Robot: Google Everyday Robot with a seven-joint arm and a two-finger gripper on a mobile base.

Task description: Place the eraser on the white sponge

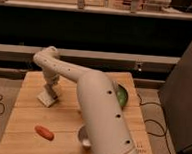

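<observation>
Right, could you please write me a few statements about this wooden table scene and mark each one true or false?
1. The gripper is right over the small flat white sponge. True.
2. The elongated orange-red object lies on top of the white sponge. False: it lies on the bare light wooden table, nearer the front edge and well apart from the sponge.
3. The thick white robot arm hides part of the round green object. True.
4. The white sponge lies on the floor beside the table. False: it rests on the tabletop, towards the left of the picture.
</observation>
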